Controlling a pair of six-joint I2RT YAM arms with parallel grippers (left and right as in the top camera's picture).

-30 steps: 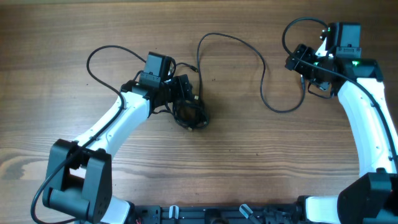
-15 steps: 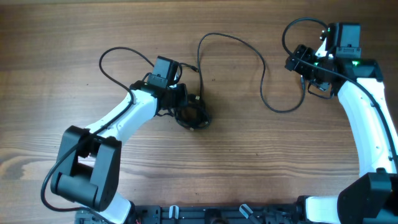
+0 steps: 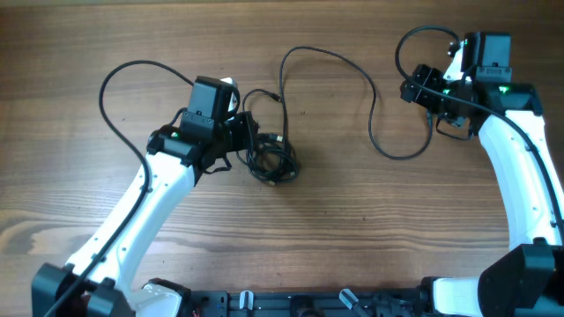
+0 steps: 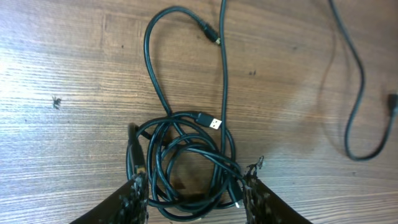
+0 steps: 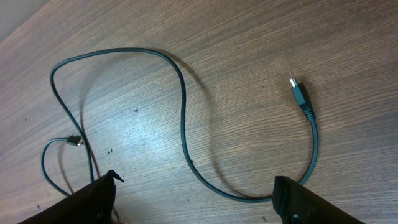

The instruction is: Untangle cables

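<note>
The cables form a tight black tangle (image 3: 270, 160) mid-table. In the left wrist view this coil (image 4: 186, 155) lies on the wood with a silver-tipped USB plug (image 4: 211, 121) on top and a long loop running up to a small plug (image 4: 208, 34). My left gripper (image 3: 249, 141) (image 4: 194, 186) stands open, its fingers high above the coil's near side. One long cable (image 3: 374, 97) snakes away to the right. My right gripper (image 3: 421, 86) (image 5: 196, 186) hovers open over that cable's end loop (image 5: 183, 118), holding nothing; the end plug (image 5: 298, 93) lies free.
A thick arm cable (image 3: 115, 75) arcs out left of the left arm, and another (image 3: 405, 44) loops beside the right wrist. The table is bare wood (image 3: 352, 229) around the cables.
The left wrist has risen above the tangle, and its jaws narrowed, then widened again. The coil looks slightly looser. The right arm has stayed put.
</note>
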